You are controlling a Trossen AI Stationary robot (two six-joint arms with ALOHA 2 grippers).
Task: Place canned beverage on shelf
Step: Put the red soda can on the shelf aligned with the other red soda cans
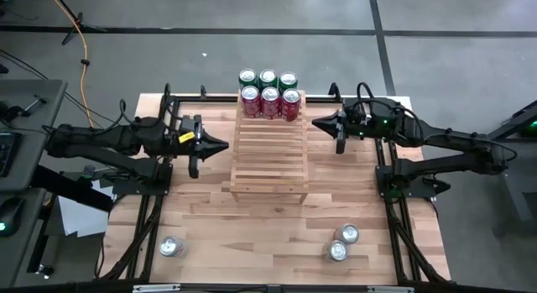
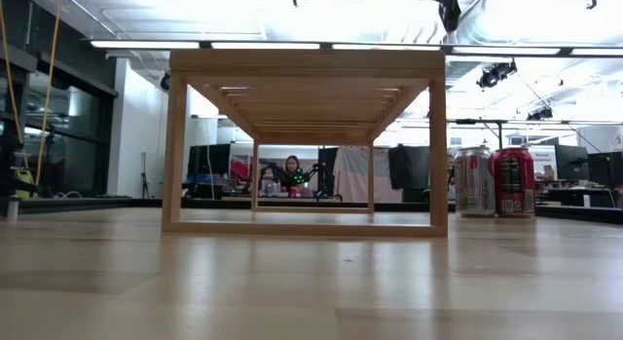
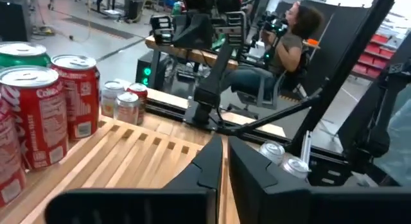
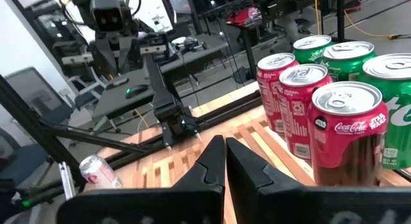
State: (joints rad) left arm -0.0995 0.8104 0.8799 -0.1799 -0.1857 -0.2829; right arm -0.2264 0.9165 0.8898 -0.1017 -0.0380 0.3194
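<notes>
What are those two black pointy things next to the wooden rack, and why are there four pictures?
They are two robot arms with pinching grippers. The left gripper and the right gripper are both pinched shut and hold nothing, one on each side of the light wooden slatted shelf.

One picture looks straight down from above. One sits low on the wooden tabletop and looks under the shelf. The other two come from little cameras on each arm's wrist, peeking past its own fingers.

On the far end of the shelf stand three red cola cans with three green soda cans behind them. More silver-topped cans wait on the table: one near the left front corner, two near the right front and a few toward the right back.

A person sits in the room behind.
</notes>
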